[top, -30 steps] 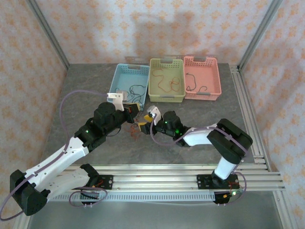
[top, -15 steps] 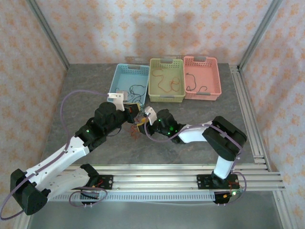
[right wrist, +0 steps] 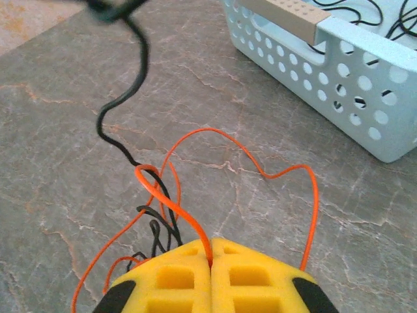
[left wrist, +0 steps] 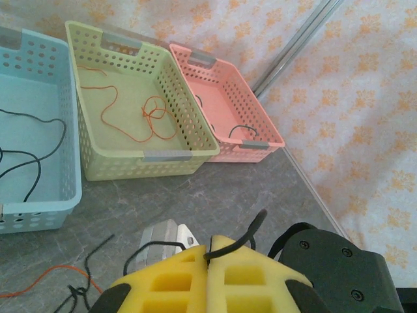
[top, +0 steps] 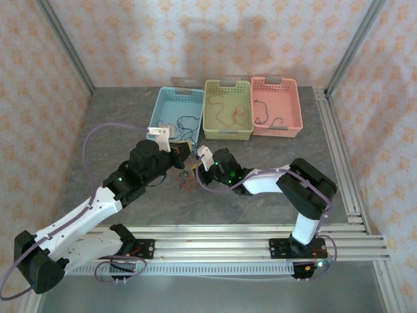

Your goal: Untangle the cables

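Observation:
The tangled cables (top: 187, 183) lie on the grey table between my two grippers. In the left wrist view my left gripper (left wrist: 210, 246) is shut on a black cable (left wrist: 257, 225), which curls up out of the yellow pads (left wrist: 254, 270). My left gripper (top: 185, 155) hangs well above the tangle. In the right wrist view my right gripper (right wrist: 212, 246) is shut on an orange cable (right wrist: 171, 203). That cable loops through black cable strands (right wrist: 128, 88) which rise to the upper left. My right gripper (top: 198, 171) sits low, right beside the tangle.
Three baskets stand at the back: a blue basket (top: 171, 98), a green basket (top: 227, 134) and a pink basket (top: 277, 130). The blue one holds black cables (left wrist: 36, 166), the green one an orange cable (left wrist: 140, 114), the pink one a black cable (left wrist: 241, 128). Aluminium rails (top: 339, 140) line the right edge.
My right gripper has moved down at the tangle and closed on the orange cable. The left gripper has stayed shut and almost still.

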Controlling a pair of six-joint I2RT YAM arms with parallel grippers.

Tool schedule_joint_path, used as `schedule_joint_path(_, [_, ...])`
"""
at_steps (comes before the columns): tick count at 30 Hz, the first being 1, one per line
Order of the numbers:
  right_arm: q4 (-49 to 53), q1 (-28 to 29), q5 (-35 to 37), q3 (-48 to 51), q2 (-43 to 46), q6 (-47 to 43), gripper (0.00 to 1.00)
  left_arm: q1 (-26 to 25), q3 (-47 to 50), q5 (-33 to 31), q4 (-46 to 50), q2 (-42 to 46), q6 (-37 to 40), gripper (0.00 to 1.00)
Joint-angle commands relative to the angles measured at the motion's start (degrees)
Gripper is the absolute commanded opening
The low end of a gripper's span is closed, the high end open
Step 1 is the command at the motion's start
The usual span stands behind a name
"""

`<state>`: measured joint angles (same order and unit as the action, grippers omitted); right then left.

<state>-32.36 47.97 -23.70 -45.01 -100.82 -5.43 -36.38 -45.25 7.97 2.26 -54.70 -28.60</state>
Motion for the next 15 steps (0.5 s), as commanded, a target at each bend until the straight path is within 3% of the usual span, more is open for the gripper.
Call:
schedule_joint_path(1, [-0.20,0.37,3.58,-0.51,1.45,-1.32,0.00,-0.27,0.24,-2.07,-0.15,0.55,0.56,0.00])
schedule_joint_path(5, [-2.06,0.37,9.25,1.40,3.31,-1.99,0.00,-0.27,0.09,-2.50,0.27,0.73,0.56,0.00])
schedule_joint_path(13, [-7.18,-1.09,35.18,6.49,7.46,-2.03,0.00,-0.27,0.22,-3.81,0.96,1.42,0.56,0.00])
schedule_joint_path(15, [-6.93,-3.58,37.71,7.61,8.38,1.42,0.00,-0.27,0.21,-4.07,1.03,1.59,0.56,0.00])
